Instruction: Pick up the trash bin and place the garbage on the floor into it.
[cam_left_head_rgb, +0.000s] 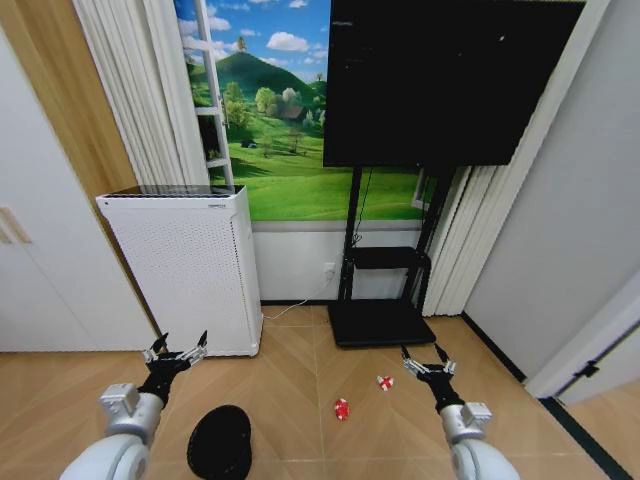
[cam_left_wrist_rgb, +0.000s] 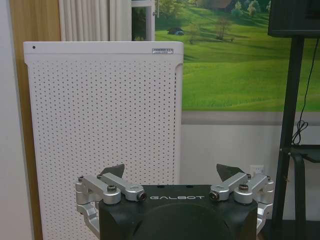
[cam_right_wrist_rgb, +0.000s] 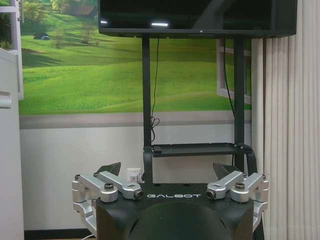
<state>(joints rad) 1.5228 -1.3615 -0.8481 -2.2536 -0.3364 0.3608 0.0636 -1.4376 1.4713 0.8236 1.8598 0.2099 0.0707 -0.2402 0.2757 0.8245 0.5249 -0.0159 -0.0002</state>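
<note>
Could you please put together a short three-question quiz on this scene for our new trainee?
1. True or false: the left gripper is shut on the trash bin.
2. How many red-and-white litter pieces lie on the wooden floor in the head view? A) one B) two C) four
3. Fill in: the white perforated appliance stands on the robot's ____ side, and the TV stand is nearer the right gripper.

Key
1. False: both grippers are open and hold nothing; the bin sits on the floor beside the left arm.
2. B: one piece and another, apart from each other, between the two arms.
3. left
</note>
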